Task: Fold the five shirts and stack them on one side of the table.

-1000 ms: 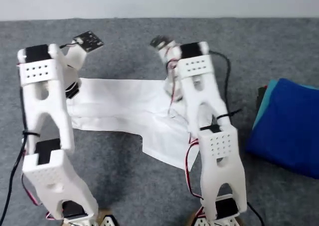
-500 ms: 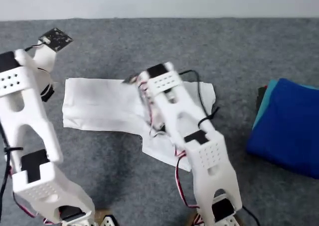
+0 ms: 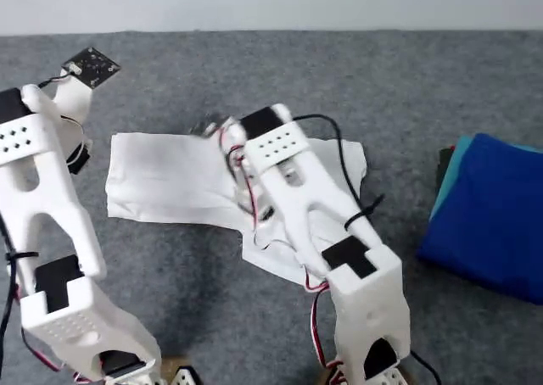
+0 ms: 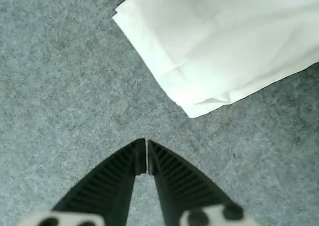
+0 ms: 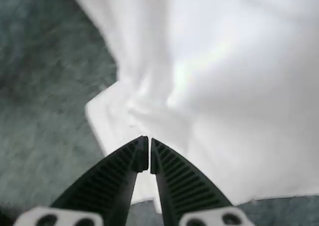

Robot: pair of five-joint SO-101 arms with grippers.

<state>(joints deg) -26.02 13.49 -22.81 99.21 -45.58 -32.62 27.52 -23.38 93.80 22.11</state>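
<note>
Right tool (image 5: 148, 139) swung over white shirt (image 3: 161, 177), jaws together

- Grey, short-pile, felt-like covering (image 3: 424, 88): spreads over the whole tabletop, from the near edge to the far edge. The texture is speckled and uniform, with light and dark flecks. The same covering appears in the left wrist view (image 4: 60, 86) and in the right wrist view (image 5: 35, 61).
- Plain pale wall strip (image 3: 271, 3): runs straight along the far edge of the grey covering, across the full width of the high view.
</note>
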